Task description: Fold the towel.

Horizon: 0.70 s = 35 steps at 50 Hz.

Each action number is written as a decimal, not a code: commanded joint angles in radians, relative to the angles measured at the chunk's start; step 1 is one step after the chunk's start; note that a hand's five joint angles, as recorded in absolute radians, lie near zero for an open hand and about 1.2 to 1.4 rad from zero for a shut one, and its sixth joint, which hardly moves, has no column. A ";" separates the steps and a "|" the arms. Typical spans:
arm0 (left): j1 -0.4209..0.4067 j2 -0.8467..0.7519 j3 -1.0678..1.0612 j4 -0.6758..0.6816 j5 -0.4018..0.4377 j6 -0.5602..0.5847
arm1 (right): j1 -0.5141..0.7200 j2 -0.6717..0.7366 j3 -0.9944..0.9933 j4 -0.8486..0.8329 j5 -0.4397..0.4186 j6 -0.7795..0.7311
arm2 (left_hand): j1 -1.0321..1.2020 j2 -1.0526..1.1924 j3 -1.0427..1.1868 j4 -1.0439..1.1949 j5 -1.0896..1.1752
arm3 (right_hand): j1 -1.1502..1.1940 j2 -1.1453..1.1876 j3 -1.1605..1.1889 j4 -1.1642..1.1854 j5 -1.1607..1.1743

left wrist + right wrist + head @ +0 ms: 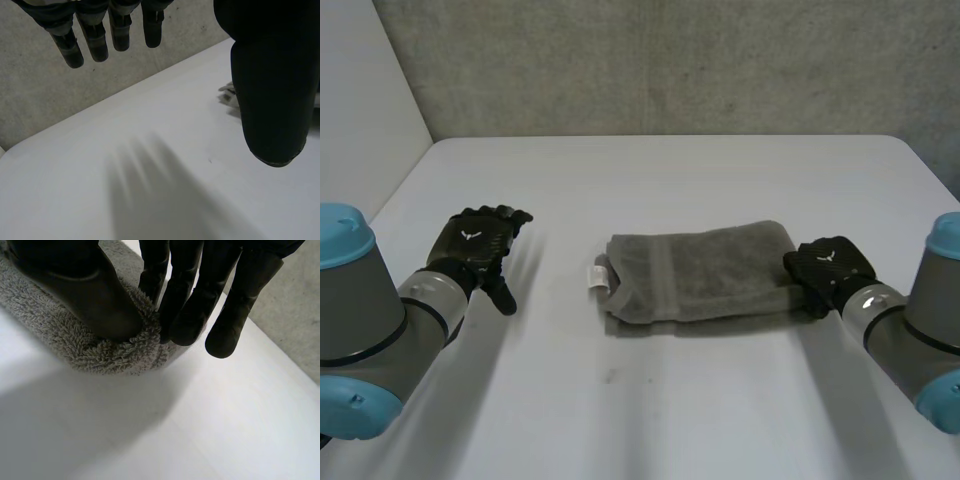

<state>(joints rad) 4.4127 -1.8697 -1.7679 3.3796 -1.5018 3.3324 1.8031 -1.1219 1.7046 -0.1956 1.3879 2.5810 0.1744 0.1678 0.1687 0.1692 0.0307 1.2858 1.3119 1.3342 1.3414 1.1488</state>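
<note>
A grey towel (700, 275) lies folded into a thick rectangle at the middle of the white table (660, 180), a small white label (601, 277) at its left end. My right hand (825, 272) is at the towel's right end. In the right wrist view its thumb (90, 300) and fingers (185, 305) pinch the fluffy edge of the towel (110, 352) between them. My left hand (480, 245) hovers over bare table well left of the towel, fingers (95, 42) straight and spread, thumb (272, 90) apart, holding nothing.
A grey wall (660, 60) stands behind the table's far edge. A paler wall (360, 100) is at the left. A bit of the towel (227, 92) shows beside my left thumb.
</note>
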 commanded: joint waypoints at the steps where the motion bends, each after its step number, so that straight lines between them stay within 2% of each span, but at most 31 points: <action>1: 0.001 0.004 0.024 -0.003 -0.002 0.001 | 0.010 -0.105 -0.017 0.011 -0.006 -0.156 | 0.004 0.010 0.010 0.009 -0.027 | 0.110 0.084 0.062 0.055 0.073; 5: -0.004 0.018 0.051 -0.006 -0.005 -0.002 | 0.091 -0.105 -0.102 0.018 -0.003 -0.159 | 0.004 0.010 0.010 0.009 -0.027 | 0.110 0.084 0.062 0.055 0.073; 7: -0.021 0.032 0.086 -0.012 -0.006 -0.014 | 0.207 -0.067 -0.202 0.024 -0.018 -0.165 | 0.001 0.008 0.007 0.006 -0.030 | 0.110 0.084 0.062 0.055 0.073; 10: -0.033 0.038 0.105 -0.013 -0.008 -0.027 | 0.266 -0.029 -0.253 0.031 -0.032 -0.170 | 0.001 0.008 0.007 0.006 -0.030 | 0.110 0.084 0.062 0.055 0.073; 12: -0.051 0.053 0.145 -0.014 -0.011 -0.060 | 0.346 0.042 -0.353 0.059 -0.072 -0.199 | 0.001 0.008 0.007 0.006 -0.030 | 0.110 0.084 0.062 0.055 0.073; 13: -0.052 0.053 0.145 -0.014 -0.011 -0.060 | 0.346 0.042 -0.353 0.059 -0.072 -0.199 | 0.001 0.008 0.007 0.006 -0.030 | 0.110 0.084 0.062 0.055 0.073; 15: -0.059 0.064 0.180 -0.020 -0.014 -0.094 | 0.427 0.118 -0.437 0.112 -0.137 -0.260 | 0.001 0.008 0.007 0.006 -0.030 | 0.110 0.084 0.062 0.055 0.073; 18: -0.061 0.069 0.197 -0.028 -0.014 -0.110 | 0.461 0.160 -0.471 0.142 -0.173 -0.292 | 0.001 0.008 0.007 0.006 -0.030 | 0.110 0.084 0.062 0.055 0.073; 20: -0.062 0.070 0.231 -0.045 -0.015 -0.137 | 0.513 0.226 -0.509 0.185 -0.233 -0.346 | 0.001 0.008 0.007 0.006 -0.030 | 0.110 0.084 0.062 0.055 0.073; 24: -0.067 0.066 0.261 -0.059 -0.015 -0.162 | 0.544 0.278 -0.536 0.205 -0.225 -0.378 | 0.001 0.008 0.007 0.006 -0.030 | 0.110 0.084 0.062 0.055 0.073; 26: -0.072 0.055 0.290 -0.075 -0.015 -0.174 | 0.552 0.301 -0.556 0.211 -0.146 -0.374 | 0.001 0.008 0.007 0.006 -0.030 | 0.110 0.084 0.062 0.055 0.073; 27: -0.072 0.055 0.291 -0.075 -0.015 -0.174 | 0.552 0.301 -0.556 0.211 -0.145 -0.374 | 0.001 0.008 0.007 0.006 -0.030 | 0.110 0.084 0.062 0.055 0.073; 28: -0.073 0.047 0.298 -0.083 -0.015 -0.177 | 0.550 0.298 -0.554 0.211 -0.088 -0.368 | 0.001 0.008 0.007 0.006 -0.030 | 0.110 0.084 0.062 0.055 0.073; 29: -0.073 0.047 0.298 -0.083 -0.015 -0.177 | 0.550 0.298 -0.554 0.211 -0.087 -0.367 | 0.001 0.008 0.007 0.006 -0.030 | 0.110 0.084 0.062 0.055 0.073; 30: -0.075 0.038 0.304 -0.089 -0.015 -0.180 | 0.544 0.289 -0.545 0.211 -0.043 -0.358 | 0.001 0.008 0.007 0.006 -0.030 | -0.243 -0.269 -0.291 -0.299 -0.281; 31: -0.076 0.023 0.312 -0.091 -0.015 -0.182 | 0.539 0.277 -0.534 0.205 -0.003 -0.332 | 0.001 0.008 0.007 0.006 -0.030 | -0.749 -0.776 -0.798 -0.805 -0.787; 32: -0.076 0.023 0.312 -0.091 -0.015 -0.182 | 0.539 0.277 -0.534 0.205 -0.003 -0.332 | 0.001 0.008 0.007 0.006 -0.030 | -0.755 -0.781 -0.803 -0.810 -0.792; 33: -0.081 0.008 0.320 -0.092 -0.017 -0.182 | 0.535 0.255 -0.520 0.202 0.012 -0.284 | 0.001 0.008 0.007 0.006 -0.030 | -1.111 -1.137 -1.160 -1.167 -1.149; 34: -0.091 -0.008 0.329 -0.094 -0.017 -0.185 | 0.526 0.228 -0.501 0.199 0.011 -0.210 | 0.001 0.008 0.007 0.006 -0.030 | -1.111 -1.137 -1.160 -1.167 -1.149; 35: -0.091 -0.008 0.329 -0.094 -0.017 -0.185 | 0.525 0.228 -0.500 0.199 0.011 -0.209 | 0.001 0.008 0.007 0.006 -0.030 | -1.111 -1.137 -1.160 -1.167 -1.149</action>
<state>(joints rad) 4.3380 -1.8311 -1.4652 3.2960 -1.5177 3.1527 2.3535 -0.8305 1.1571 0.0157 1.3050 2.2291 0.1725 0.1655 0.1672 0.1669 0.0307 0.7347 0.7518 0.7766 0.7832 0.5768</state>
